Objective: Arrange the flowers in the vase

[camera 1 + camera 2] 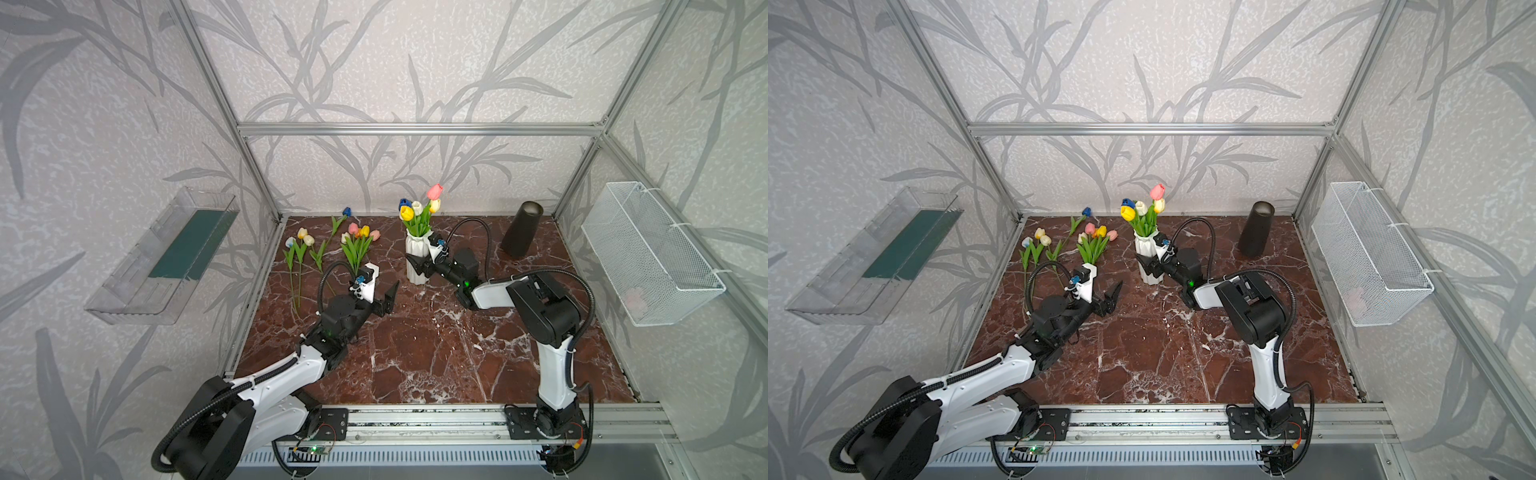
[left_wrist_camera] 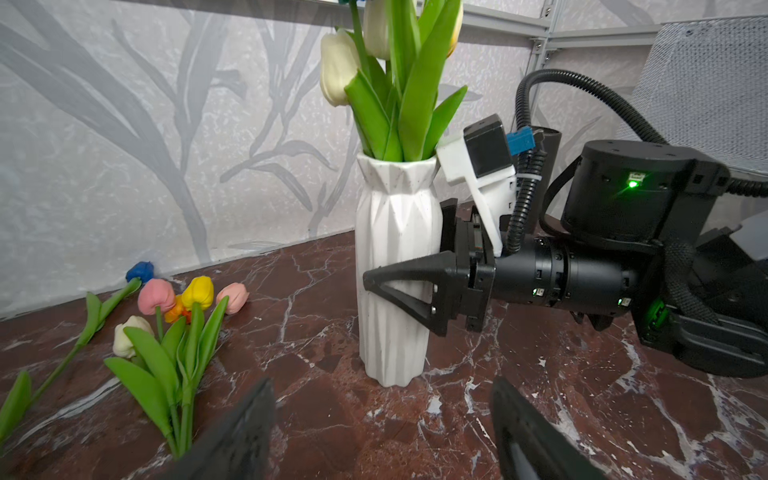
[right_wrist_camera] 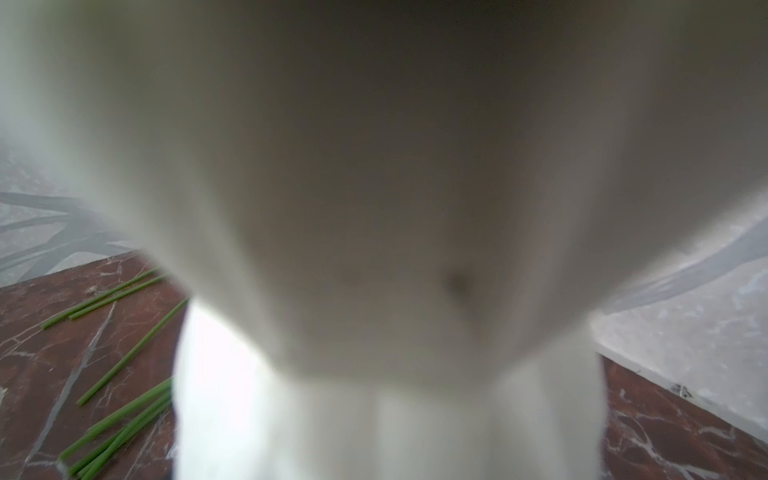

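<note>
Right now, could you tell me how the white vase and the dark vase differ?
The white vase is faceted and holds tulips; the dark vase is smooth with nothing sticking out. The right gripper straddles the white vase; the dark vase stands alone. Both stand on the marble table.

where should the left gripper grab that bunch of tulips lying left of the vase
On the bare stems below the leaves, where the bunch narrows into one thin bundle. It lies flat, heads toward the back wall, stem ends nearest the open left gripper. Probably come down from above, jaws across the stems, clear of heads.
</note>
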Robot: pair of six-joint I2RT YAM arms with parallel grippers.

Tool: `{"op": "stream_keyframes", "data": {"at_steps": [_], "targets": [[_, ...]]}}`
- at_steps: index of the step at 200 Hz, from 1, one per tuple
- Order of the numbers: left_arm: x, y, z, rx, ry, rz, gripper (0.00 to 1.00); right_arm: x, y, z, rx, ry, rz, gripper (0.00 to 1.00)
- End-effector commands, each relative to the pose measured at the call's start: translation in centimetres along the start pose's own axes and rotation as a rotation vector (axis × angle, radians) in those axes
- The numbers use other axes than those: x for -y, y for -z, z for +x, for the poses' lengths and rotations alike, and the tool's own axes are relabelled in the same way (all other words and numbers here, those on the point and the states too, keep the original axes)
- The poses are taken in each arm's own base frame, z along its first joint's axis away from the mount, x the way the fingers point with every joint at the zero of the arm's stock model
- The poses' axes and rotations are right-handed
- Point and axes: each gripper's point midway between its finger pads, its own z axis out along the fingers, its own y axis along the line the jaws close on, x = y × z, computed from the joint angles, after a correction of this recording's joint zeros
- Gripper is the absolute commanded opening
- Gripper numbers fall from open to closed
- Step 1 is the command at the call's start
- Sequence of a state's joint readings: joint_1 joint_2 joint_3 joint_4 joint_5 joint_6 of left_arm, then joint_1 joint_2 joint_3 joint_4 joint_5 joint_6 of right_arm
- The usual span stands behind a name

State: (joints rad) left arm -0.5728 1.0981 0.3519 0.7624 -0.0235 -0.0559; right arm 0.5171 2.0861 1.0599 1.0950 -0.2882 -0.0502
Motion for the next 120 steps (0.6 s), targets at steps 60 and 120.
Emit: {"op": "stream_keyframes", "data": {"at_steps": [60,120], "targets": [[-1.9,0.7,-1.5,0.084,0.001,-0.103,0.81,7.1,-5.8,-2.1,0.132,0.108,0.024,0.42],[-2.1,0.7,-2.0,0.086,-0.025,-0.113,0.81,13.1,-11.2,-1.3,0.164,0.110,0.061,0.43]]}}
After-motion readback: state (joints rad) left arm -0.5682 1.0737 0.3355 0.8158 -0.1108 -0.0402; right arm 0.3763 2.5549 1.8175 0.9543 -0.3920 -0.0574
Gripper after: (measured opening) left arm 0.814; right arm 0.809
